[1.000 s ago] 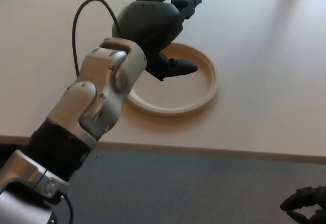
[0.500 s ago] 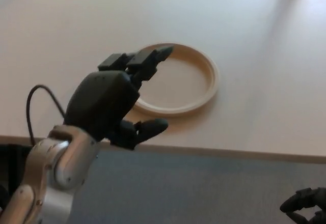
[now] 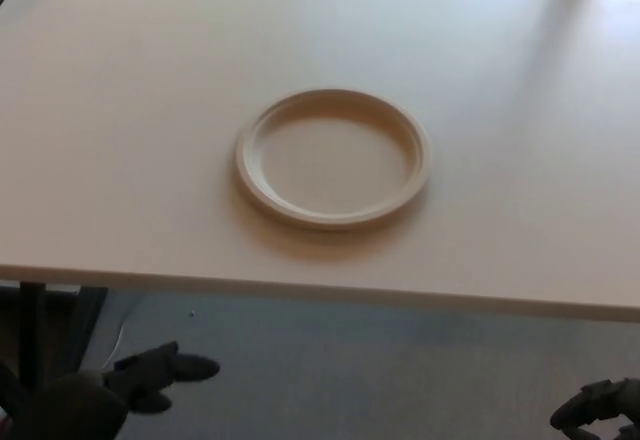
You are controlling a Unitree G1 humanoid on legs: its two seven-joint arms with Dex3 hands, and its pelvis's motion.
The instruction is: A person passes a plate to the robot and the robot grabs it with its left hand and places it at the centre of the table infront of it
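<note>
A round cream plate [image 3: 333, 158] lies flat on the pale table [image 3: 120, 110], close to the near edge and about mid-width. Nothing touches it. My left hand [image 3: 130, 385] hangs low at the bottom left, below the table's edge and over the floor, open with its fingers [image 3: 185, 367] apart and holding nothing. Only part of my right hand [image 3: 600, 410] shows in the bottom right corner, also below the table, well away from the plate.
The table's near edge [image 3: 320, 290] runs across the picture below the plate. Grey floor [image 3: 380, 370] lies under it. A dark table leg [image 3: 30, 330] stands at the lower left, beside my left hand.
My left hand has drawn back from over the plate, down and to the left below the table's edge. The plate stays where it lay. The right hand has not moved.
</note>
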